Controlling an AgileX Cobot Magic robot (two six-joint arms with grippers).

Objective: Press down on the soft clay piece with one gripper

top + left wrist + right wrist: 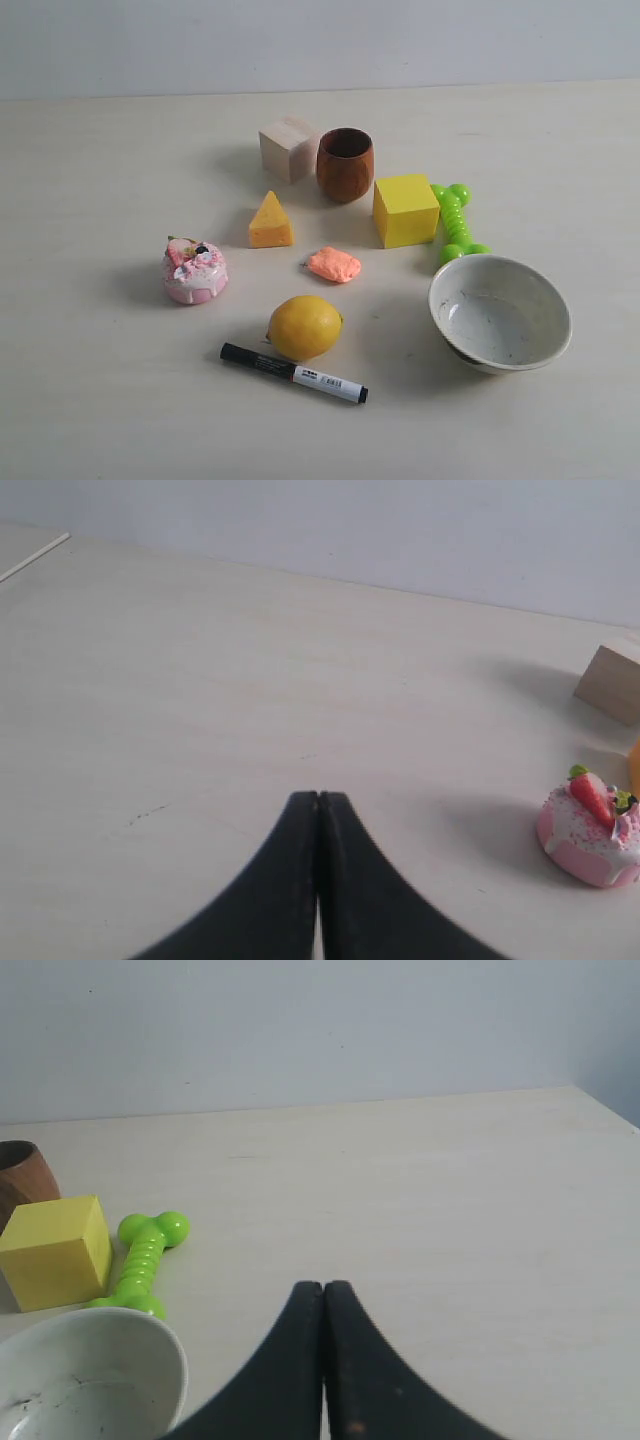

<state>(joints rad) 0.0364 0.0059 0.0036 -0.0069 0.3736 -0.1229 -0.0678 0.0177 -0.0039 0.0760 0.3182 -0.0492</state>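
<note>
The soft clay piece (334,264), a small salmon-orange lump, lies on the table in the exterior view between the lemon and the yellow cube. Neither gripper shows in that view. In the left wrist view my left gripper (318,798) is shut with nothing in it, its black fingers pressed together above bare table, and the clay is out of sight. In the right wrist view my right gripper (323,1288) is shut and empty too, beside the white bowl, with the clay not in view.
Around the clay stand a lemon (304,327), a marker (293,372), a cheese wedge (270,221), a pink cake toy (194,270), a yellow cube (405,209), a wooden cup (345,163), a pale wooden block (288,148), a green bone toy (455,222) and a white bowl (499,312).
</note>
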